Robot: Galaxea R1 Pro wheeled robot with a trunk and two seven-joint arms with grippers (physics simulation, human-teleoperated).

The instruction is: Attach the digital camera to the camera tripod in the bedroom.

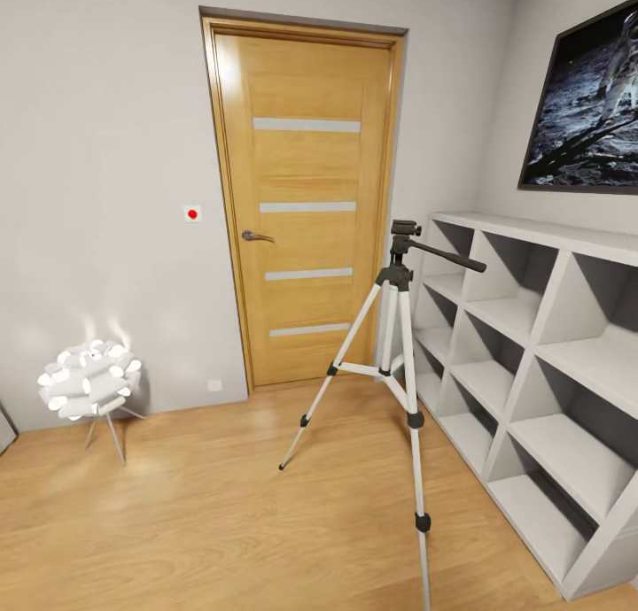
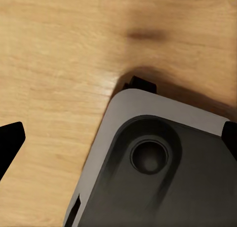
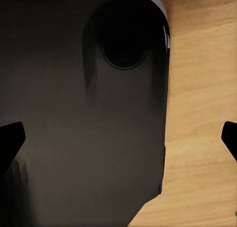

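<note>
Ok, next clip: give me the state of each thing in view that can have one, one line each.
Door: shut.
Tripod: upright, legs spread on the floor, nothing mounted on its head.
Lamp: lit, standing on the floor.
Shelf: cubes empty as far as visible.
Left gripper: open, fingertips wide apart, holding nothing.
Right gripper: open, fingertips wide apart, holding nothing.

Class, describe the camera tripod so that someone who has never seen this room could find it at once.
Start at the wooden door in the pale wall, then look toward the white cube shelf beside it. The camera tripod stands on the wood floor between them. Nothing else nearby has three splayed silver-white legs and a black head with a pan handle.
</note>
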